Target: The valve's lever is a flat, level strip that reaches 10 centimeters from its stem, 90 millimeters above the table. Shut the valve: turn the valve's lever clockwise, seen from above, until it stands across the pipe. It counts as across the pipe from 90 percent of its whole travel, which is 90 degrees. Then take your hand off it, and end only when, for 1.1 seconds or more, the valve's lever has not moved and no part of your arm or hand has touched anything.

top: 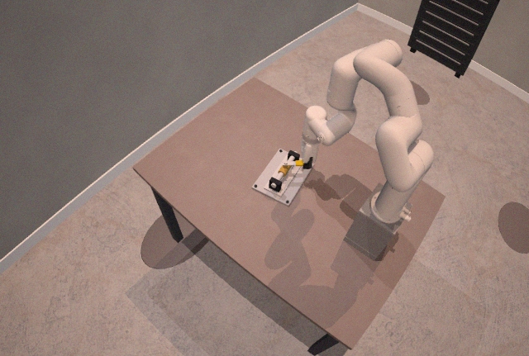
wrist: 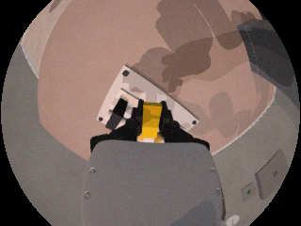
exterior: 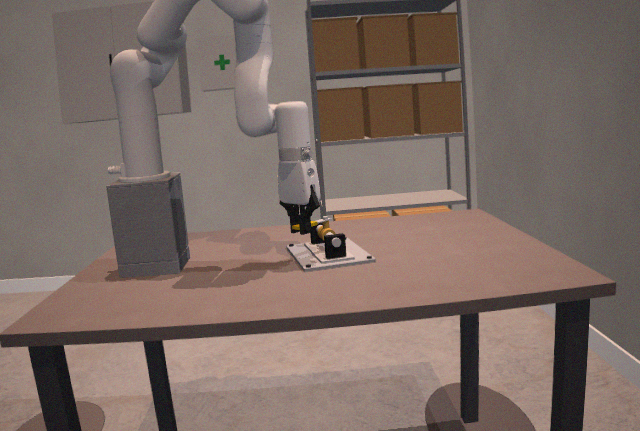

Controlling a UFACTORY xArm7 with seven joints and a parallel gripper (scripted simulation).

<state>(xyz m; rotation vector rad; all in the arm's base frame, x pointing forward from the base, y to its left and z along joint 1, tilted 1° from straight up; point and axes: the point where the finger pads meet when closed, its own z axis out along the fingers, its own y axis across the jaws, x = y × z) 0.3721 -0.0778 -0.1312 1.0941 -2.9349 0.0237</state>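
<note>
Roughly mid-bench: a pale base plate (top: 287,196) carrying the valve (top: 282,171), a short pipe (exterior: 326,233) between two black end blocks. Yellow lever (top: 298,163) reaching out sideways from the stem, off the pipe's line toward the pedestal-side edge, a little over halfway to crosswise as seen from above. Pointing straight down over the plate's edge, the gripper (exterior: 301,226), jaws narrowed and clamped on the lever's outer end. From the wrist camera, black fingers pressed against both sides of the yellow strip (wrist: 150,122), plate corner visible beyond. White arm (exterior: 248,69) arching up from the pedestal near the bench corner and folding back down. Behind the far edge, a shelf rack (exterior: 311,106) with brown boxes.
</note>
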